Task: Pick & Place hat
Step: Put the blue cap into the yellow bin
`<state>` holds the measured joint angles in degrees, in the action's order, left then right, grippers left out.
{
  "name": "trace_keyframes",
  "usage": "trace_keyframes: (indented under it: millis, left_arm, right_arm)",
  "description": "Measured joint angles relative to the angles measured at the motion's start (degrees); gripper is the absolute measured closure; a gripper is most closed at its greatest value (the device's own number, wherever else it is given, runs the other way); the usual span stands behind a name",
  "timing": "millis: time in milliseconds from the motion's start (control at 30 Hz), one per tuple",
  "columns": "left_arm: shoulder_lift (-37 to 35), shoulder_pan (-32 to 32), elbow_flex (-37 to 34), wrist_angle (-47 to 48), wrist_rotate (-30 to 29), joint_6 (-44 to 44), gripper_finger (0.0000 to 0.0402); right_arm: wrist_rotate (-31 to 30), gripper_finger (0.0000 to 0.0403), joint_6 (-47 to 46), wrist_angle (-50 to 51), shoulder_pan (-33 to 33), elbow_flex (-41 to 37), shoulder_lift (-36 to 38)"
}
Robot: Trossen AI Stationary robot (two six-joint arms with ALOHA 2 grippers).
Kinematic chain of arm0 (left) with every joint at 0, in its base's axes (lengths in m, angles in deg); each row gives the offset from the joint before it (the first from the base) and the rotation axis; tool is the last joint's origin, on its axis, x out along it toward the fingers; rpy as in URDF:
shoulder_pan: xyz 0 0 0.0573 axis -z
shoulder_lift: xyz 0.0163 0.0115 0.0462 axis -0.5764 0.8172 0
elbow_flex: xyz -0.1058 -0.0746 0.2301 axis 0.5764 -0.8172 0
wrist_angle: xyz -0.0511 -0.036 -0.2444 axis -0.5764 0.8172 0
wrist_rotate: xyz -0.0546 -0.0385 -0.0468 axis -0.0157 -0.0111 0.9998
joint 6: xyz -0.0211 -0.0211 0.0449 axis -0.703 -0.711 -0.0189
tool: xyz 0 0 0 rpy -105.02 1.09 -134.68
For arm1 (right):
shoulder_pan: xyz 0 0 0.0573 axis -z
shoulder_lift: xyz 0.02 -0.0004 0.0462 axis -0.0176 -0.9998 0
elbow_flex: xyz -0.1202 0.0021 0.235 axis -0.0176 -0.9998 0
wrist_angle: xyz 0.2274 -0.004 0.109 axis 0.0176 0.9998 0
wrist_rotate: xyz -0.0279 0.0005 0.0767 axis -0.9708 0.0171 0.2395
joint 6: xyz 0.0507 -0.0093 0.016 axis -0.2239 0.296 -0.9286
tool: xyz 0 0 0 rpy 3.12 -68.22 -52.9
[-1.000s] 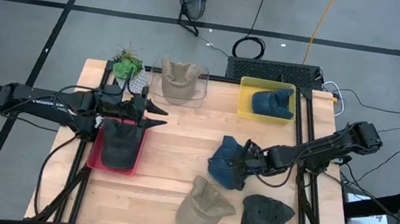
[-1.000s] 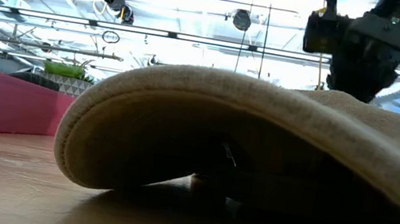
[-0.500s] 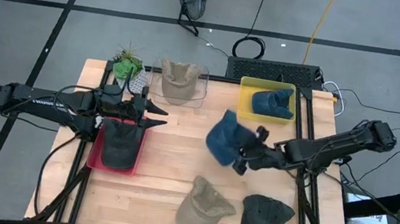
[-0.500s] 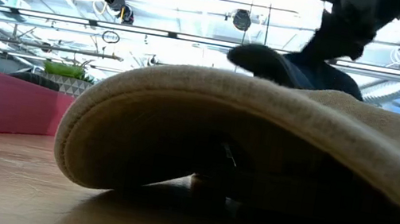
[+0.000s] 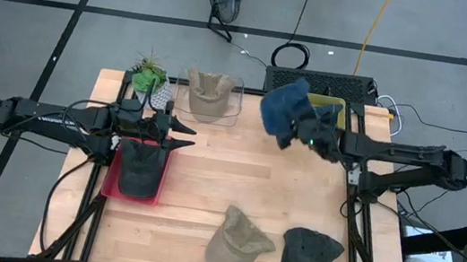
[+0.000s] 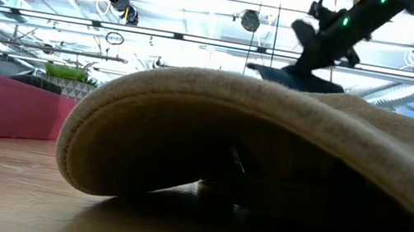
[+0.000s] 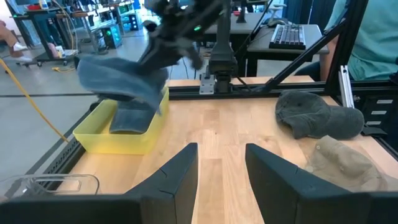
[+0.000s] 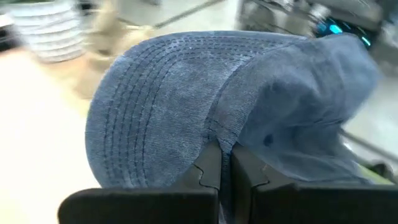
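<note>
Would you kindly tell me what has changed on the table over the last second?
The right tool, shut on the blue hat, lifted it off the table's middle and carried it to the yellow bin. The left tool stayed open over the red bin; the other hats did not move.

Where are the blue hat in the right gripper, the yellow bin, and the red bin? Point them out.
blue hat (image 5: pixel 283 108), high view, on its crown.
right gripper (image 5: pixel 306 130), high view, between its fingertips.
yellow bin (image 7: pixel 127 142), left wrist view, on its near wall.
red bin (image 5: pixel 110 179), high view, on its left rim.
</note>
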<state>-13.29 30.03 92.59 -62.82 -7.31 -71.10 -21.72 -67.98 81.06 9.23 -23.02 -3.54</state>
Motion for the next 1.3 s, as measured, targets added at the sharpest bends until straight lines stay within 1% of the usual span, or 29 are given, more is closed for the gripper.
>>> trace_keyframes:
  millis: [133, 267, 333, 433, 567, 667, 767, 900, 1200, 1300]
  left_arm:
    - [0.0, 0.0, 0.0, 0.2, 0.0, 0.3, 0.0254]
    - [0.0, 0.0, 0.0, 0.2, 0.0, 0.3, 0.0254]
    - [0.0, 0.0, 0.0, 0.0, -0.6, 0.5, 0.0254]
    - [0.0, 0.0, 0.0, 0.0, -1.8, 0.6, 0.0254]
    - [0.0, 0.0, 0.0, 0.0, -2.0, 0.6, 0.0254]
    - [0.0, 0.0, 0.0, -0.2, -2.5, 0.9, 0.0254]
    - [0.0, -0.1, 0.0, -0.7, -5.6, 1.2, 0.0254]
    - [0.0, 0.0, 0.0, -0.7, -7.8, -0.4, 0.0254]
    - [0.0, 0.0, 0.0, -0.8, -7.8, -0.4, 0.0254]
    - [0.0, 0.0, 0.0, -0.8, -7.8, -0.4, 0.0254]
  right_arm:
    - [1.9, 0.0403, -1.8, -5.5, 6.3, -3.7, 0.0]
    - [6.0, 0.0403, -3.3, -8.8, 10.9, -7.5, 0.0]
    - [7.4, 0.0403, -4.1, -10.9, 12.6, -9.6, 0.0]
    - [7.2, 0.0403, -3.7, -14.7, 14.0, -13.6, 0.0]
    - [7.7, 0.0403, -2.5, -21.0, 16.4, -18.8, 0.0]
    - [12.2, 0.0403, -1.7, -20.5, 19.2, -19.8, 0.7]
    - [14.9, 0.0403, -2.2, -20.5, 21.1, -20.5, 1.0]
    - [15.0, 0.0403, -1.4, -20.5, 23.5, -21.3, 1.0]
    - [15.3, 0.0403, -1.5, -21.2, 26.2, -24.2, 1.0]
    - [17.1, 0.0403, -1.5, -23.0, 26.9, -24.7, 1.0]
